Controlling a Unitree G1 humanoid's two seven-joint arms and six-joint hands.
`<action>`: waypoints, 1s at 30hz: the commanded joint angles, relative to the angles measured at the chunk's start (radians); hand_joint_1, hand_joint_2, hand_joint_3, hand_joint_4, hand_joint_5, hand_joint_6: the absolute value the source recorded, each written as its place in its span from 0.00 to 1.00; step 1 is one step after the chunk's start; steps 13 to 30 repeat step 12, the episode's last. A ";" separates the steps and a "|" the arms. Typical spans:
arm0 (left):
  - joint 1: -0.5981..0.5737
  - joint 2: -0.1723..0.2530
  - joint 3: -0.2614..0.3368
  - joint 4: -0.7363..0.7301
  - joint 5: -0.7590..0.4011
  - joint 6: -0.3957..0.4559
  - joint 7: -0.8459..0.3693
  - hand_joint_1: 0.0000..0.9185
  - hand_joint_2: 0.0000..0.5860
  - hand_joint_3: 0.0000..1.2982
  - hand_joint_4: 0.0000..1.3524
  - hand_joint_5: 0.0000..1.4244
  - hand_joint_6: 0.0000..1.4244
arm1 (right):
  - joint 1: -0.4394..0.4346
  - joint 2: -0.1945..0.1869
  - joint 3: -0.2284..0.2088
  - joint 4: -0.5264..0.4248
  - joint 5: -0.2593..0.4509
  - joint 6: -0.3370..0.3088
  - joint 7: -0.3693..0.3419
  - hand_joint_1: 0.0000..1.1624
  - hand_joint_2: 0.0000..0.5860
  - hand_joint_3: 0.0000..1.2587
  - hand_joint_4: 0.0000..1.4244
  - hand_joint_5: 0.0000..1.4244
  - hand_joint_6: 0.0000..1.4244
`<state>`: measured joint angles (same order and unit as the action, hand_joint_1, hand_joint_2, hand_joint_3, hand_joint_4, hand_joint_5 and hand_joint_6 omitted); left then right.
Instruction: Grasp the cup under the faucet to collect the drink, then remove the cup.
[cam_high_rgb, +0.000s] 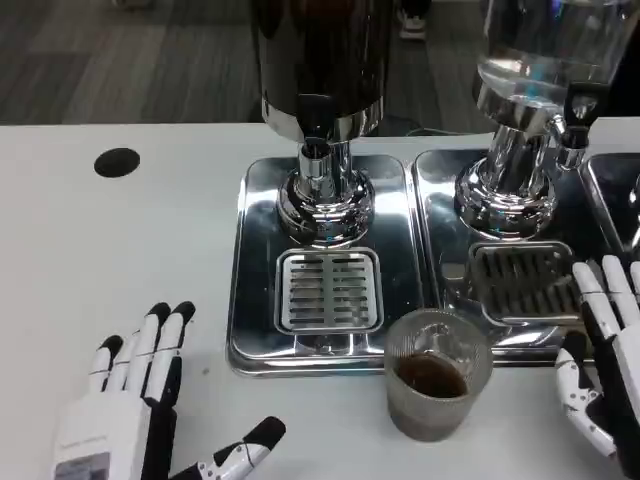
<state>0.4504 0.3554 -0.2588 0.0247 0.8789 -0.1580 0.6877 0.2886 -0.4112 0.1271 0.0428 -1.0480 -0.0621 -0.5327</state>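
A single clear ribbed plastic cup (436, 374) stands upright on the white table (110, 250), its long axis vertical and its open mouth facing up. A dark brown drink fills roughly its lower half. The cup sits on the bare tabletop just in front of the seam where two polished metal drip trays meet, touching the front lip of the left tray (262, 330), and it is not under either faucet.

Two drink dispensers stand at the back. The left dispenser (322, 110) is dark with a chrome pedestal and a short spout pointing down over a slotted grate (329, 291). The right dispenser (535, 90) has a clear tank on a chrome pedestal, with a black-handled tap (577, 120) on its right side. Both tanks are cut off by the top edge. The right tray (440, 215) carries a second grate (522, 280). Part of a third tray is cut off at the right edge.

The left hand (150, 410) lies at the lower left, well apart from the cup, fingers extended and slightly spread, thumb out to the side, holding nothing. The right hand (603, 350) is at the lower right, near the cup but not touching it, fingers extended and apart; it is partly cut off by the frame.

One round black hole (117, 162) marks the table at upper left
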 joint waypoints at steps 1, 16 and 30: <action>0.011 0.004 -0.009 -0.022 0.028 0.000 0.008 0.00 0.17 0.04 0.00 0.07 0.03 | 0.003 -0.015 0.010 0.010 0.026 -0.004 -0.025 0.00 1.00 0.05 0.00 0.00 0.00; 0.034 -0.005 0.001 -0.029 0.033 -0.004 0.016 0.00 0.17 0.04 0.00 0.07 0.03 | -0.007 -0.027 0.034 0.011 0.043 -0.007 -0.033 0.00 1.00 0.05 0.00 0.00 0.00; 0.034 -0.005 0.001 -0.029 0.033 -0.004 0.016 0.00 0.17 0.04 0.00 0.07 0.03 | -0.007 -0.027 0.034 0.011 0.043 -0.007 -0.033 0.00 1.00 0.05 0.00 0.00 0.00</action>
